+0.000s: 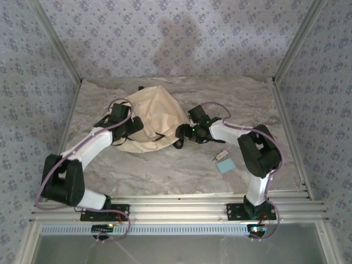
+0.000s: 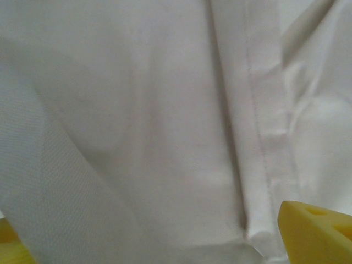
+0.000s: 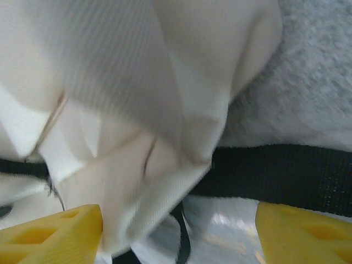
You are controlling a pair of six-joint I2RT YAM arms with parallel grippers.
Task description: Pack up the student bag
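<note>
— Where does the student bag point(image 1: 151, 118) lie?
— On the table point(image 1: 165, 176), left of the middle and toward the far side.
— And the arms?
— The left gripper point(image 1: 133, 126) sits against the bag's left side, the right gripper point(image 1: 183, 132) against its right side. A fold of the bag lies between each pair of spread fingers.
— Anything else on the table?
— A strap point(image 3: 286, 173) lies at the bag's right edge. Right of the bag, well apart from it, lies a flat pad point(image 1: 226, 165), with a small oblong item point(image 1: 220, 155) just beside it on its far side.

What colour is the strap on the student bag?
The strap is black, clearest in the right wrist view.
</note>
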